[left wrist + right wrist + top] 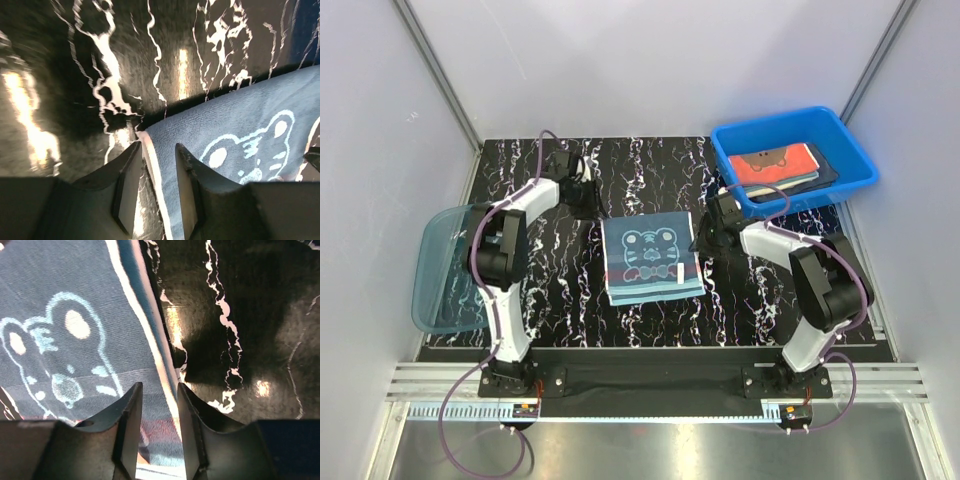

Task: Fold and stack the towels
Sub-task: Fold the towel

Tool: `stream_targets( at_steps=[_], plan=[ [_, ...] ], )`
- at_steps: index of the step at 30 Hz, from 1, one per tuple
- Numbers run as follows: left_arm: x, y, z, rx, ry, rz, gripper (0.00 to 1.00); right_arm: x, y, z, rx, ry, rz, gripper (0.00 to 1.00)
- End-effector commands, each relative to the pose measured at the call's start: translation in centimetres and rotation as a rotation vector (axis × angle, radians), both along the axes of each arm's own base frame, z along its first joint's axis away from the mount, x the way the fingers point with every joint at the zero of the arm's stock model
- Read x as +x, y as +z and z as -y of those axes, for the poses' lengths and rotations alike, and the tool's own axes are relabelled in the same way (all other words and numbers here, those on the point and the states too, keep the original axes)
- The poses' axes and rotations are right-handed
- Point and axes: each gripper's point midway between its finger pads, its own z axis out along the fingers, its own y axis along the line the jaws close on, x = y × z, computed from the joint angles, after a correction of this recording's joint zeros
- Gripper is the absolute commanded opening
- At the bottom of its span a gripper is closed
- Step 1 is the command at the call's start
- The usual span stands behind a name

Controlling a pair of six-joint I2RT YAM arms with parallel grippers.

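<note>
A dark slate-blue towel (652, 260) with a pale teal bear drawing lies flat at the table's middle. My left gripper (588, 205) is at its far left corner. In the left wrist view the gripper (157, 147) is open, with the towel's (240, 115) pale edge between the jaws. My right gripper (703, 238) is at the towel's far right edge. In the right wrist view it (159, 386) is open, with the towel's (60, 300) striped edge between the jaws. A red towel (775, 163) with a brown bear lies in the blue bin on a dark towel (823, 175).
The rigid blue bin (815, 197) stands at the back right, close behind my right arm. A translucent teal tub (430, 270) overhangs the table's left edge beside my left arm. The table top is black marble pattern with white walls around it.
</note>
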Motion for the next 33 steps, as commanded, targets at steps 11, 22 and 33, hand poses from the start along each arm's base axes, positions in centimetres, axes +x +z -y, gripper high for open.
stream_targets(
  at_steps=[11, 22, 33],
  plan=[
    [-13.4, 3.0, 0.7, -0.041, -0.074, 0.005, 0.41, -5.2, 2.9, 0.5, 0.002, 0.176, -0.037, 0.34],
    [-19.3, -1.3, 2.8, -0.116, -0.013, -0.080, 0.38, -6.9, -0.2, 0.5, 0.021, 0.199, -0.076, 0.32],
    [-19.3, -1.8, 2.1, -0.060, 0.018, -0.079, 0.32, -7.6, -0.2, 0.7, 0.030, 0.193, -0.068, 0.29]
  ],
)
